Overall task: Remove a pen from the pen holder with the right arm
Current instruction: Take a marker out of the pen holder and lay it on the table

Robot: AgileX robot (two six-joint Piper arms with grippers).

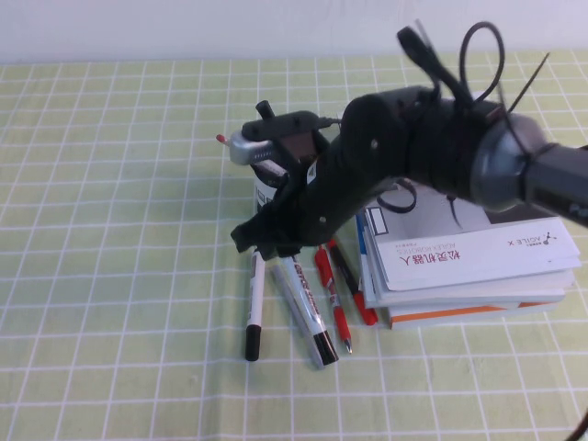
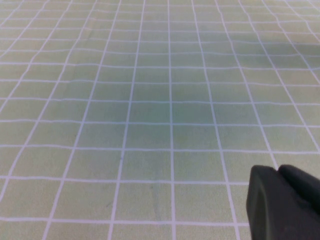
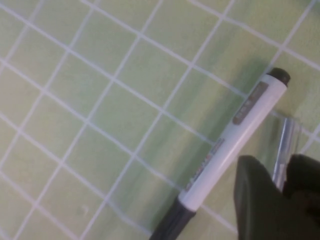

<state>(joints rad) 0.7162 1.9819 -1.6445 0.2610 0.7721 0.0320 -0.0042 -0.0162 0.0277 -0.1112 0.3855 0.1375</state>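
Note:
My right gripper (image 1: 263, 241) is low over the table, in front of the pen holder (image 1: 267, 189), which the arm mostly hides. It is shut on the top end of a silver-grey pen (image 1: 309, 317). In the right wrist view that pen (image 3: 287, 137) runs between the two dark fingers (image 3: 255, 190) of the gripper (image 3: 282, 172). Right beside it on the cloth lies a white marker with a black cap (image 3: 235, 135), also seen in the high view (image 1: 254, 308). Over bare cloth, my left gripper (image 2: 276, 172) has its fingers together and holds nothing.
Red pens (image 1: 333, 299) and a black pen (image 1: 344, 269) lie next to the grey one. A stack of books (image 1: 469, 266) sits to the right of the pens. A silver pen with a red tip (image 1: 241, 145) sticks out by the holder. A green checked cloth (image 1: 110, 276) covers the table.

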